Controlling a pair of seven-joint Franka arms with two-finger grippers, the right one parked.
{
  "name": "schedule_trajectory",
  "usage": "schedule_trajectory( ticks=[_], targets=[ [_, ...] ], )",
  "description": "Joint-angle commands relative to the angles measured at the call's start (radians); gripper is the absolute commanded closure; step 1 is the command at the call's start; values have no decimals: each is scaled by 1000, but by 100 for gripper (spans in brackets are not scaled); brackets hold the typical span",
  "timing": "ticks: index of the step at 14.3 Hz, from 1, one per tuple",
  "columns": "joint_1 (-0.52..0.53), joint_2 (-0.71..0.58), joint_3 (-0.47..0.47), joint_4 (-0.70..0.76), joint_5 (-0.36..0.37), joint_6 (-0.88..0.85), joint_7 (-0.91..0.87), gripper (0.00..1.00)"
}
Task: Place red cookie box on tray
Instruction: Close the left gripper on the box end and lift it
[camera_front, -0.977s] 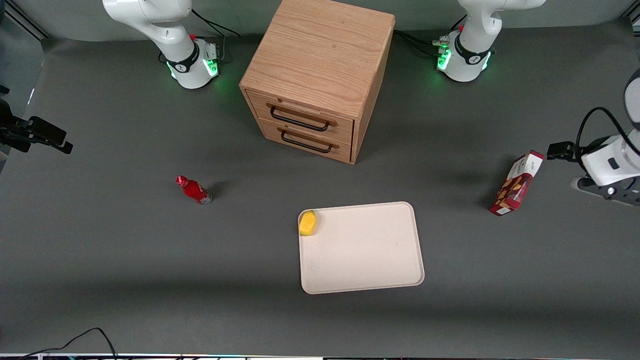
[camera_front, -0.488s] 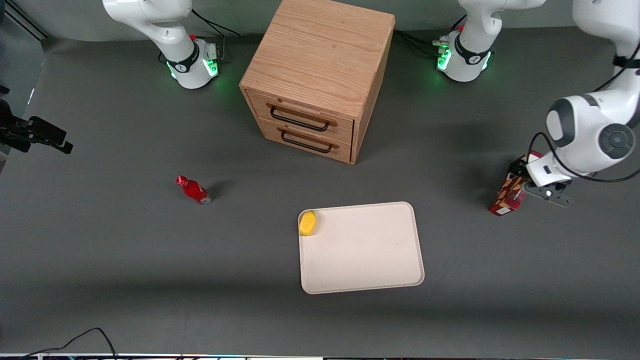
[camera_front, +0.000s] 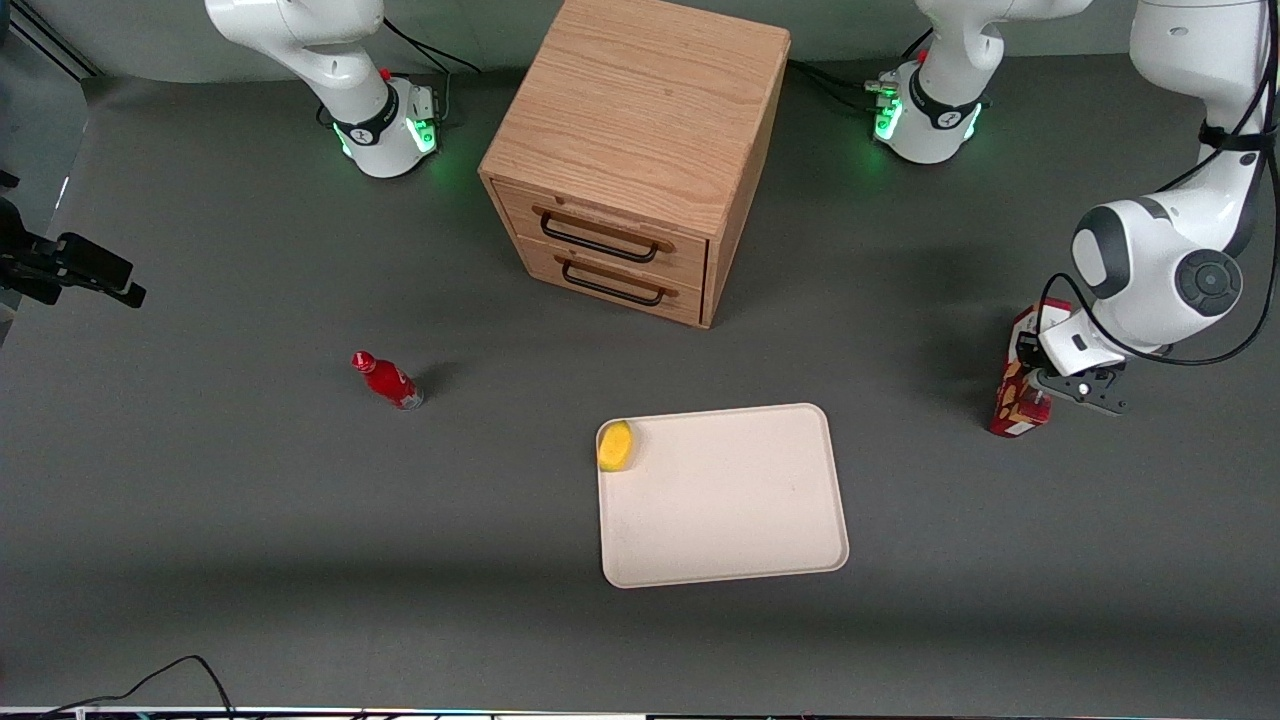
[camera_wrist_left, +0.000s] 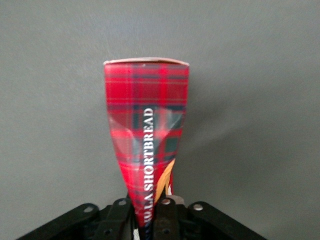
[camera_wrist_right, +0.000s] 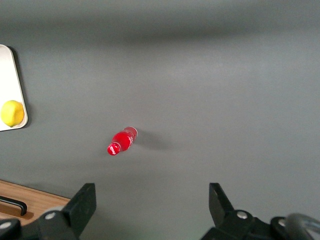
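Note:
The red cookie box (camera_front: 1014, 408) lies on its long narrow side on the grey table toward the working arm's end, apart from the tray. In the left wrist view it shows a red tartan face (camera_wrist_left: 146, 125) with white lettering. My left gripper (camera_front: 1036, 374) is down over the box's middle. In the left wrist view the gripper (camera_wrist_left: 148, 218) has its two black fingers (camera_wrist_left: 167, 220) pressed on either side of the box's middle, shut on it. The cream tray (camera_front: 740, 510) lies flat, nearer the front camera and toward the table's middle.
A yellow lemon (camera_front: 615, 446) sits in a corner of the tray. A small red bottle (camera_front: 388, 380) lies toward the parked arm's end and also shows in the right wrist view (camera_wrist_right: 121, 141). A wooden two-drawer cabinet (camera_front: 640, 150) stands farther from the camera than the tray.
My left arm swung in from the table's end and came down over the box. The gripper closed across its middle. The box turned a little on the table.

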Motion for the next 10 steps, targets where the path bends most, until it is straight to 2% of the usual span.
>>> schedule_trajectory(
  ticks=[1,3,5,6,7,9,10],
  targets=[
    [-11,-119,7,123,-39,-256,-9,100],
    [-17,-131,-2,386,-36,-614,-124,100],
    [-17,-95,-50,653,-23,-870,-263,100],
    [-19,-81,-71,739,-25,-937,-357,100],
    [-19,-63,-132,792,-25,-962,-475,100],
    [-21,-14,-261,823,-29,-949,-734,100],
    [-21,31,-333,832,-26,-890,-860,100]
  ],
)
